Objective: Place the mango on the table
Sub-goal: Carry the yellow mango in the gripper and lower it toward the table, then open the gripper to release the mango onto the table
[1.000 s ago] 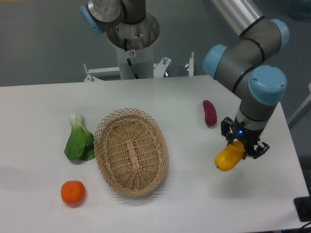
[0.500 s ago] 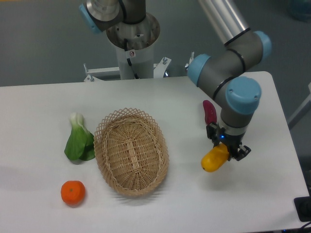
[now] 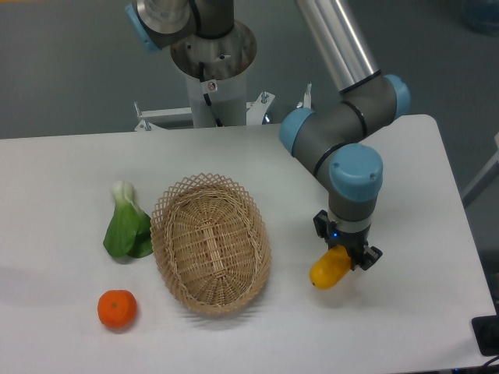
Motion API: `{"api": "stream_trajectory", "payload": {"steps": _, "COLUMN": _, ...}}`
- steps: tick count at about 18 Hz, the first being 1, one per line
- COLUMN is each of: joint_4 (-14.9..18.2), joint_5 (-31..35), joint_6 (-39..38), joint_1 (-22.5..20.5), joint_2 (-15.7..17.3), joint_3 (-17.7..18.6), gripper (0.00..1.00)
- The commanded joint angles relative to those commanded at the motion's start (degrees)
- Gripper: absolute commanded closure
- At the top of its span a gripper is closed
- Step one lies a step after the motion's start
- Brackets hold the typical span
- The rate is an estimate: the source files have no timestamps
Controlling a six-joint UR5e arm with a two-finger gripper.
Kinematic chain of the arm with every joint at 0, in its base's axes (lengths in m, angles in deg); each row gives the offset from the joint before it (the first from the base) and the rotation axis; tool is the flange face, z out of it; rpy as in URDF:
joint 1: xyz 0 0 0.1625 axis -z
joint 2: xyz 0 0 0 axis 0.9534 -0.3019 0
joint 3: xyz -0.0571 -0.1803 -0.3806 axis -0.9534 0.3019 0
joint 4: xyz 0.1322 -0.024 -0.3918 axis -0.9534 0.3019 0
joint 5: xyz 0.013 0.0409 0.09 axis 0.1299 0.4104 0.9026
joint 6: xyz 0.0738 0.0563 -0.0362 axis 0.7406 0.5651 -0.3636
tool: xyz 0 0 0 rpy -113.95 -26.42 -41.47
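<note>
- A round tangerine and leafy bok choy lie left on the matte white table.
- An oval woven wicker basket sits centre.
- Right, the gripper, its fingers clamped on the smooth yellow mango, hides the fruit's upper end.

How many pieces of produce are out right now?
3 visible: mango in the hand right of the basket, tangerine front-left, bok choy left of the basket. The arm may hide another.
</note>
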Motion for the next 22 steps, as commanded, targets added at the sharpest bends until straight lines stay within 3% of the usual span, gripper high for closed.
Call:
{"api": "stream_trajectory", "payload": {"steps": 3, "joint_4": -2.2, "joint_5": 0.1, "joint_6": -2.5, "joint_1": 0.6, "joint_2": -0.2, "joint_3": 0.3, "gripper": 0.33}}
{"api": "stream_trajectory", "payload": {"steps": 7, "joint_4": -2.2, "joint_5": 0.0, "joint_6": -1.9, "joint_1": 0.6, "joint_2": -0.4, "joint_3": 0.2, "gripper": 0.06}}
{"api": "stream_trajectory", "payload": {"steps": 8, "joint_4": -2.2, "joint_5": 0.0, "joint_6": -1.9, "joint_1": 0.6, "joint_2": -0.4, "joint_3": 0.3, "gripper": 0.03}}
{"api": "stream_trajectory", "payload": {"steps": 15, "joint_4": -1.9, "joint_5": -4.7, "joint_6": -2.7, "joint_1": -0.7, "joint_2": 0.2, "joint_3": -1.8, "gripper": 0.00}}
{"api": "stream_trajectory", "payload": {"steps": 18, "joint_4": -0.3, "joint_5": -4.8, "joint_6": -2.9, "joint_1": -1.9, "joint_2": 0.3, "joint_3": -4.6, "gripper": 0.00}}
{"api": "stream_trajectory", "payload": {"steps": 22, "joint_4": 8.8, "joint_5": -5.4, "joint_6": -2.4, "joint_1": -3.1, "joint_2": 0.3, "joint_3": -9.6, "gripper": 0.00}}
